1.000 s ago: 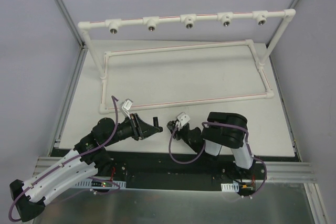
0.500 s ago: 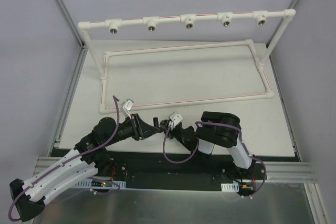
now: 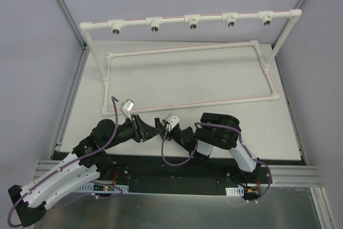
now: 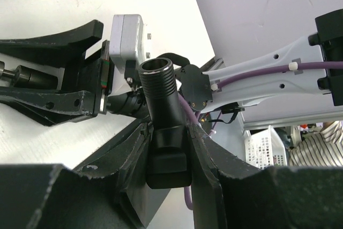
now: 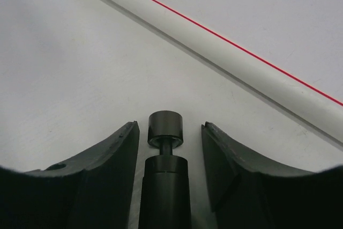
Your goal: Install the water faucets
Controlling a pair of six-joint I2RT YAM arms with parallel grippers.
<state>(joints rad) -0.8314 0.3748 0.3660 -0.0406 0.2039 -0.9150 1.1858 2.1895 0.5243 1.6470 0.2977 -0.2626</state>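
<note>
Near the front edge of the white bench (image 3: 187, 73), a little left of its middle, you have your left gripper held well above your right one. Your left gripper (image 4: 167, 132) is clamped tight on the black T-shaped faucet (image 4: 161, 95), whose threaded mouth sticks out past the fingertips. Your right gripper (image 5: 169, 132) stands partly open and grips nothing. Its fingers sit either side of a separate black knobbed piece (image 5: 165, 126), with a gap on each side. Just beyond, toward the far edge, you see a white plastic pipe (image 5: 214, 36) with a thin red line lying on the bench.
</note>
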